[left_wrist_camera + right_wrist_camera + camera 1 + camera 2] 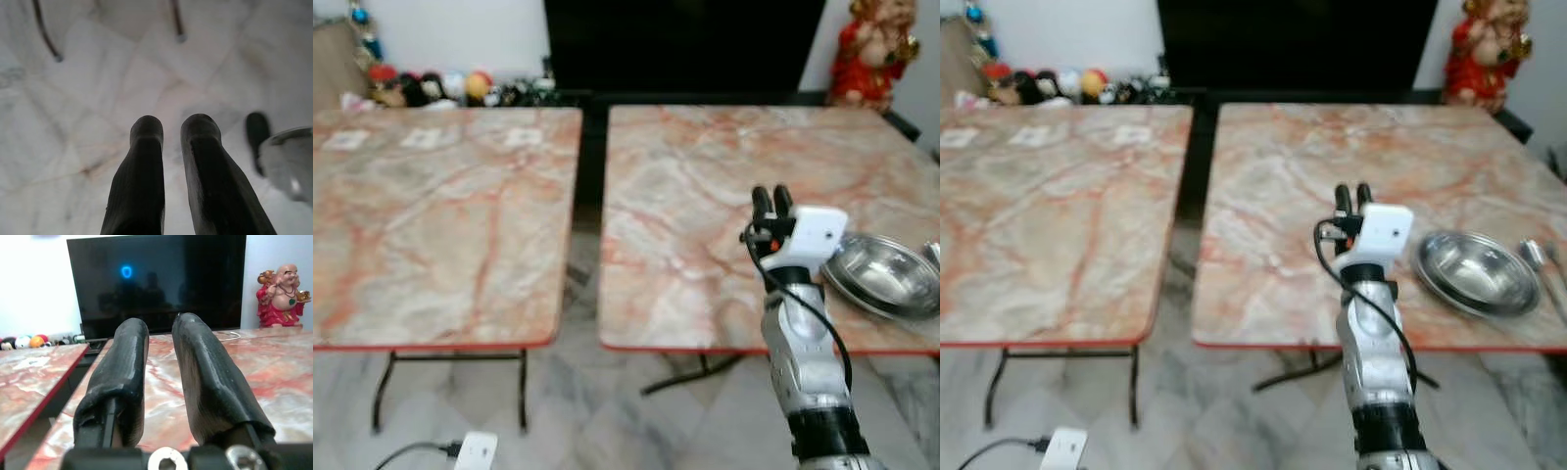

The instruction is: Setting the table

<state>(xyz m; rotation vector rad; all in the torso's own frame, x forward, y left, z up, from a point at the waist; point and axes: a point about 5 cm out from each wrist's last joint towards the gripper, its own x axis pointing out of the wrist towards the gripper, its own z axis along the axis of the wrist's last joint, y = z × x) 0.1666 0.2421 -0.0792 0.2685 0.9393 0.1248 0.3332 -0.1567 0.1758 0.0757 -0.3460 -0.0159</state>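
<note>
Right gripper is raised over the right table, its fingers nearly together with a narrow gap, and it holds nothing. Left gripper hangs idle above the floor, fingers also close together and empty. Left table stands beside, apart by a gap. On the right table's near right part lies a steel bowl, and a spoon lies just beside it. I judge the placing step is between moves; next, the gripper probably must open and reach to the bowl.

No text or label can be read.
</note>
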